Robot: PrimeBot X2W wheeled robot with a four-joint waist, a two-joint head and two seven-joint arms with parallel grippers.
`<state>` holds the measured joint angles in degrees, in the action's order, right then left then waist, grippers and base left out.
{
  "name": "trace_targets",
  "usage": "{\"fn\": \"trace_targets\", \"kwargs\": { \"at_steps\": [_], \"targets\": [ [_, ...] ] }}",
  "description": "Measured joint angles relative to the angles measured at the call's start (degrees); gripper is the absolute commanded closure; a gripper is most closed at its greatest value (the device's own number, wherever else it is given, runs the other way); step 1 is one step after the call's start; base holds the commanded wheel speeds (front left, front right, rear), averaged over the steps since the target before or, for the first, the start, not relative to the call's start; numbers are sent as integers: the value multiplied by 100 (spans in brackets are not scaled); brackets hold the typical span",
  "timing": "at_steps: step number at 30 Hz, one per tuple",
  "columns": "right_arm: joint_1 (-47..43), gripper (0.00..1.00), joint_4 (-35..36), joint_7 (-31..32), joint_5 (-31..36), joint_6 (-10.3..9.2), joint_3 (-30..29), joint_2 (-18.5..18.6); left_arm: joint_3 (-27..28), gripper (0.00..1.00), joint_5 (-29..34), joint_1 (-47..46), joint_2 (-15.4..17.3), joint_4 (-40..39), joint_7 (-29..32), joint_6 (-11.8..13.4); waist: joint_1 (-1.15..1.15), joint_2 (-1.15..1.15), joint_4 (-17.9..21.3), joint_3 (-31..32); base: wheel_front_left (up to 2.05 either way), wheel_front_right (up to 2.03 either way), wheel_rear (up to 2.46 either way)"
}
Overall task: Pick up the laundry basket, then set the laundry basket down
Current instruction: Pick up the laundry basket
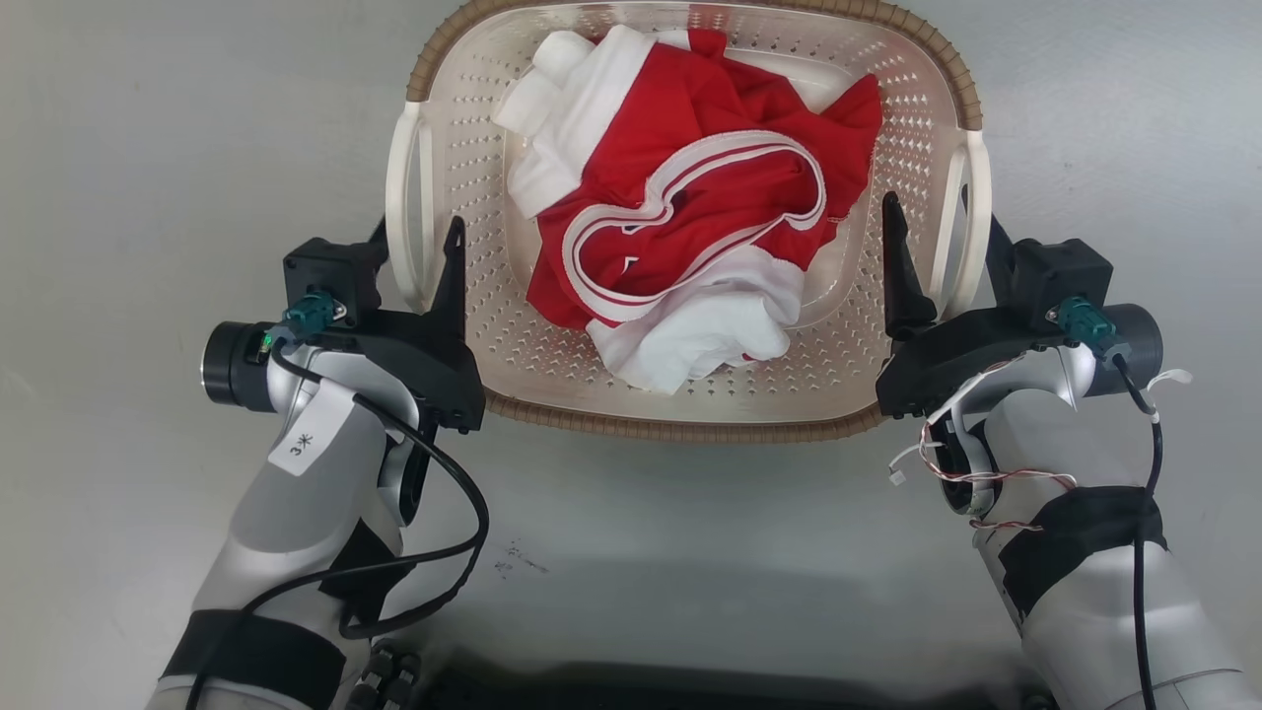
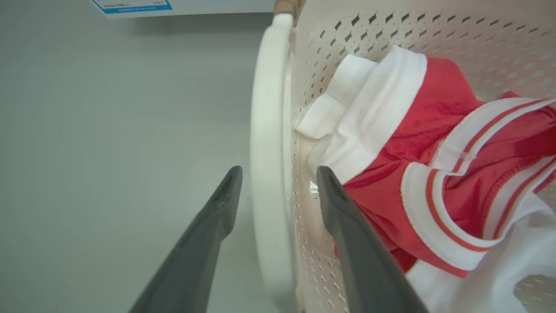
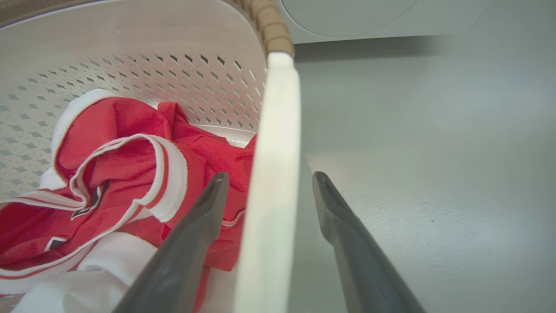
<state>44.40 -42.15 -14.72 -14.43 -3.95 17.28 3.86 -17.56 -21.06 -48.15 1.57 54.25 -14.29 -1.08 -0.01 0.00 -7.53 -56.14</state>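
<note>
The laundry basket (image 1: 690, 426) is cream perforated plastic with a brown woven-look rim, standing on the grey floor ahead of me with red and white clothes (image 1: 690, 207) inside. My left gripper (image 1: 416, 237) is open and straddles the basket's white left handle (image 1: 404, 197), one finger inside the basket and one outside. In the left wrist view that gripper (image 2: 280, 170) shows gaps on both sides of the handle (image 2: 267, 130). My right gripper (image 1: 942, 217) is open and straddles the right handle (image 1: 971, 217) the same way. The right wrist view shows this gripper (image 3: 270, 175) around that handle (image 3: 278, 130) without touching it.
Grey floor (image 1: 148, 148) lies bare on both sides of the basket. A white appliance front (image 3: 369, 17) stands just beyond the basket's far end, and a white panel with a blue-edged label (image 2: 130, 6) shows beyond its left side. My dark base (image 1: 690, 690) lies at the bottom.
</note>
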Motion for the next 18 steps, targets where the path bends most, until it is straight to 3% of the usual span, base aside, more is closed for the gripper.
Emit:
{"fn": "trace_targets", "kwargs": {
  "at_steps": [1,2,18],
  "targets": [
    [3,87,-24,0,-29,0,25,1,-27,92,-37,-9,0,34,0,-1,0,0,3,-4,0,0,0],
    [7,100,-54,0,-34,0,48,2,-70,100,-66,-11,1,64,0,-2,0,0,6,-8,0,0,0],
    [146,100,-393,2,-467,-109,255,5,-501,100,-489,-64,-12,353,-26,-45,0,0,56,184,0,0,0]
  ]
}}
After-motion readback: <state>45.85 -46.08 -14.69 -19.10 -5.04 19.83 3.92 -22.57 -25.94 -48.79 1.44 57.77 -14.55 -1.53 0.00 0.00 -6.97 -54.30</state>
